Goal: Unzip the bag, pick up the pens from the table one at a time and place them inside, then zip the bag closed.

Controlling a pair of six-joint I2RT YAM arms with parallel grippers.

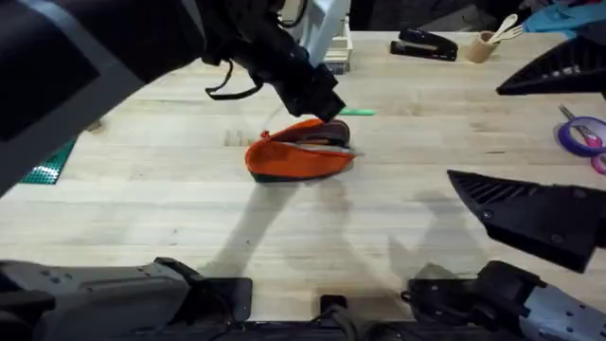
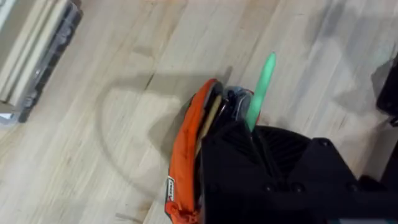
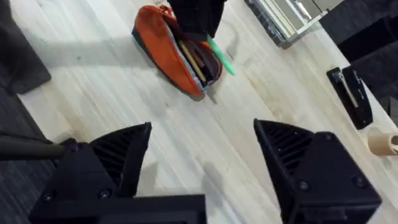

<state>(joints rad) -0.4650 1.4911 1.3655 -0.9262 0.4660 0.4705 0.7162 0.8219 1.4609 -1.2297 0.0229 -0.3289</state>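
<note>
The orange bag (image 1: 298,156) lies unzipped in the middle of the table (image 1: 170,208), its mouth gaping with dark contents inside. My left gripper (image 1: 327,102) hangs over the bag's far end, shut on the light-green pen (image 1: 356,112), which sticks out sideways past its fingers. In the left wrist view the pen (image 2: 261,87) juts from the black fingers right beside the bag's open mouth (image 2: 189,143). The right wrist view shows the bag (image 3: 171,53) and the pen (image 3: 221,57) under the left gripper (image 3: 194,25). My right gripper (image 1: 544,142) hovers open to the right, well away from the bag.
A black stapler (image 1: 424,44) and a cup of wooden spoons (image 1: 488,43) stand at the back right. A purple tape roll (image 1: 579,133) lies at the right edge. A white box (image 1: 331,43) sits behind the bag, and a green mat (image 1: 52,163) lies at the left.
</note>
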